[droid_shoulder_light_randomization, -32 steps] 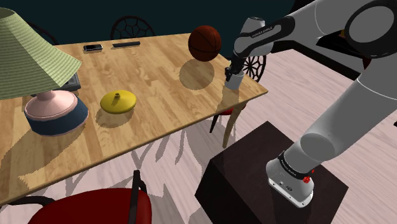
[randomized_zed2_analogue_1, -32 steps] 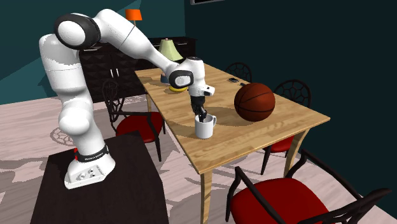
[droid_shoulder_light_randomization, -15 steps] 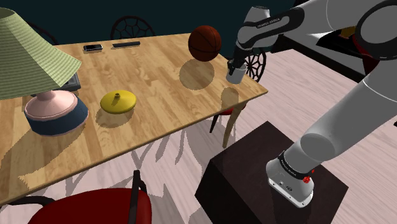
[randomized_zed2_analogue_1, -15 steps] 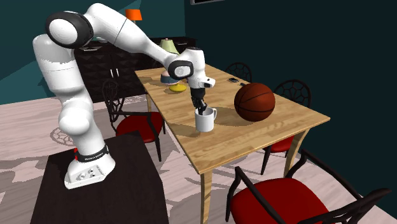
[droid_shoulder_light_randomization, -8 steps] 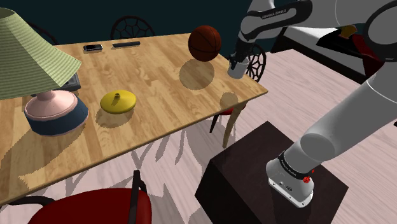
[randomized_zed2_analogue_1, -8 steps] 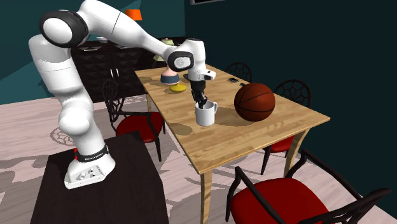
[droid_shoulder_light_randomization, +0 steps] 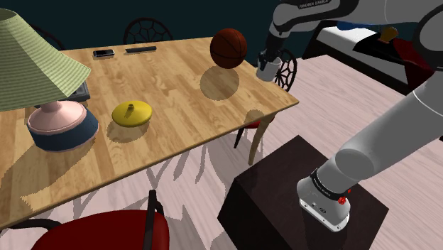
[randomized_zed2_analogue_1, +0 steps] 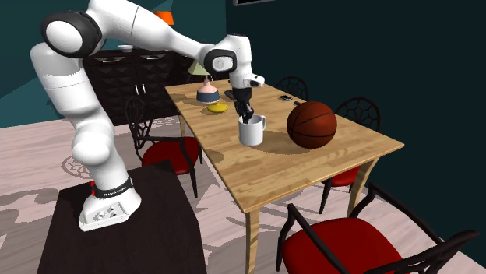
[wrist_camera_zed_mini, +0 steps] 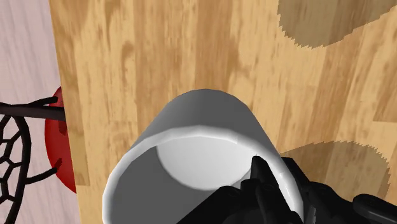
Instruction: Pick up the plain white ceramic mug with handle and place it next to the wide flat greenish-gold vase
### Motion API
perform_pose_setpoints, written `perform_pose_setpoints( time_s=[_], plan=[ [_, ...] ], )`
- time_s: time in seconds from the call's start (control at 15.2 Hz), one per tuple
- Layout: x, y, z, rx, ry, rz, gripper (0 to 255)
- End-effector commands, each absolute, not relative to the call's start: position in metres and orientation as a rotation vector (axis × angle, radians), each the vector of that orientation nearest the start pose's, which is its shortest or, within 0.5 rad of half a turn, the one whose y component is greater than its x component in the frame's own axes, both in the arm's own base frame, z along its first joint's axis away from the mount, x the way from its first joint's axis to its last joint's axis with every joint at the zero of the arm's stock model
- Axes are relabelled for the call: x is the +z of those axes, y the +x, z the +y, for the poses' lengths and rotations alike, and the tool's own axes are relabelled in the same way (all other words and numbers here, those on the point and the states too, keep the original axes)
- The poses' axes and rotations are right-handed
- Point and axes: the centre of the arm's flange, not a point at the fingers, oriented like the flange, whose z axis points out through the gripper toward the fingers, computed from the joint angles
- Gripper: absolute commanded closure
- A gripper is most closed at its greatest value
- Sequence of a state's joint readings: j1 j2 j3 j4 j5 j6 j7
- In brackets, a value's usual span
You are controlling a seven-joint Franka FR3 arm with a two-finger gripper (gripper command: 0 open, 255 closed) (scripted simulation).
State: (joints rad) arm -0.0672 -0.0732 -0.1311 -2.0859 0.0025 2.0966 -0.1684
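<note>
A plain white mug (droid_shoulder_light_randomization: 267,71) (randomized_zed2_analogue_1: 251,133) (wrist_camera_zed_mini: 191,130) with a handle hangs in the air above the wooden table's (droid_shoulder_light_randomization: 177,106) near corner. My gripper (droid_shoulder_light_randomization: 265,62) (randomized_zed2_analogue_1: 246,118) (wrist_camera_zed_mini: 280,172) is shut on its rim, one finger inside the cup and one outside the wall. The mug's shadow falls on the tabletop below it. The wide flat yellow-gold vase (droid_shoulder_light_randomization: 133,112) (randomized_zed2_analogue_1: 219,108) sits far along the table, beside the lamp base (droid_shoulder_light_randomization: 62,125).
A basketball (droid_shoulder_light_randomization: 228,47) (randomized_zed2_analogue_1: 311,124) rests on the table close to the mug. A green-shaded lamp (droid_shoulder_light_randomization: 35,60) stands at the shoulder view's left. A dark phone and a thin dark remote lie at the far edge. Red chairs (droid_shoulder_light_randomization: 106,231) (randomized_zed2_analogue_1: 343,241) surround the table.
The gripper has risen with the mug clasped in it, lifting it off the table. The mug's shadow has slid along the tabletop. Nothing else moved.
</note>
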Motion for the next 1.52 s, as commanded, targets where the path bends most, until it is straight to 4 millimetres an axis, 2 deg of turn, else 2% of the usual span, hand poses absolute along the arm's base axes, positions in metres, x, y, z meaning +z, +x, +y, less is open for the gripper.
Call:
perform_pose_setpoints(
  time_s=[0.0,0.53,1.45],
  plan=[
    [0.476,0.527,-0.107,-0.132,-3.142,0.049,255],
    [0.516,0.527,-0.107,-0.132,-3.142,0.049,255],
    [0.517,0.599,0.063,-0.132,-3.142,0.049,255]
  ],
)
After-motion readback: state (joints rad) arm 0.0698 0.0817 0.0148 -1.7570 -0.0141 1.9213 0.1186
